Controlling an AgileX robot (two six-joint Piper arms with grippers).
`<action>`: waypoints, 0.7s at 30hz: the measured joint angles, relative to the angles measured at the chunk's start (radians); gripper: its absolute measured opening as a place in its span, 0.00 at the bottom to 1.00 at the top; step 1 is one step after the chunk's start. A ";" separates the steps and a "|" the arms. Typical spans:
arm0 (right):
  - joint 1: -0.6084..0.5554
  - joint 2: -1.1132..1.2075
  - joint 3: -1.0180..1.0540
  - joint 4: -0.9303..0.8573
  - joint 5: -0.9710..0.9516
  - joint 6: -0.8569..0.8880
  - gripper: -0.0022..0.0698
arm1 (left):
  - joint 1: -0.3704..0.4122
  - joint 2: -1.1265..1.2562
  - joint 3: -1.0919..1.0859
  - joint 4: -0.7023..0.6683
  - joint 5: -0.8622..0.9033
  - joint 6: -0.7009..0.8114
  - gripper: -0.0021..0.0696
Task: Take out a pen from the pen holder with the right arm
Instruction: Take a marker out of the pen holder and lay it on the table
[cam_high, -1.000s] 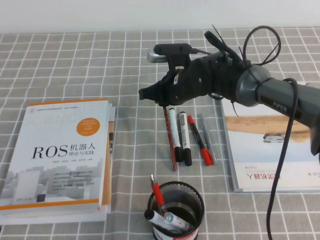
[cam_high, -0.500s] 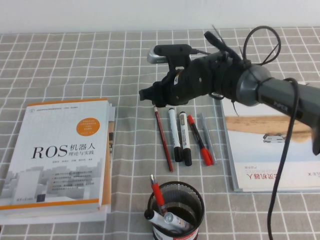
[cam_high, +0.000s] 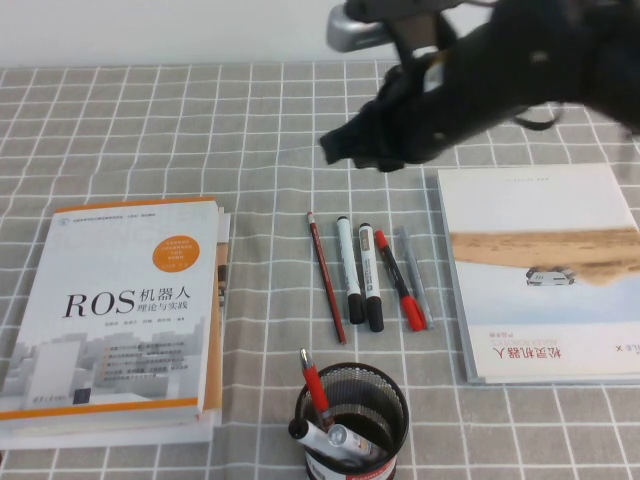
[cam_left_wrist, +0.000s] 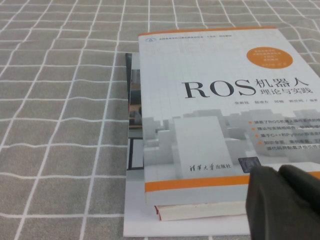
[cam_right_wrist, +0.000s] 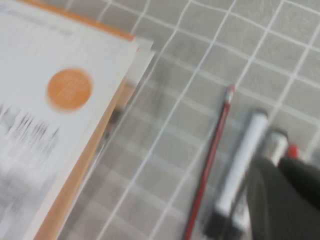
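The red pen (cam_high: 314, 385) stood in the pen holder (cam_high: 398, 398), whose near edge was cut off. Beyond the pen holder, past the laid-out pens (cam_high: 370, 275), the blurred right gripper (cam_high: 340, 148) hung clenched on nothing. Left of the pen holder, the left gripper (cam_left_wrist: 280, 185), only its tips showing, hovered pinched together over the ROS book (cam_high: 125, 300).

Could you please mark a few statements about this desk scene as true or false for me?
1. The right gripper holds a pen. False: it is shut with nothing in it, raised above the table.
2. The red pencil lies on the table, nearest the ROS book of the row of pens. True.
3. The pen holder is empty. False: a red pen and markers stand in it.
4. The left gripper is over the ROS book's corner. True.
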 joint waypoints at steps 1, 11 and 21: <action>0.004 -0.052 0.039 -0.003 0.000 -0.001 0.02 | 0.000 0.000 0.000 0.000 0.000 0.000 0.02; 0.008 -0.529 0.400 -0.033 0.014 -0.002 0.01 | 0.000 0.000 0.000 0.000 0.000 0.000 0.02; 0.008 -0.891 0.660 0.007 0.228 -0.002 0.01 | 0.000 0.000 0.000 0.000 0.000 0.000 0.02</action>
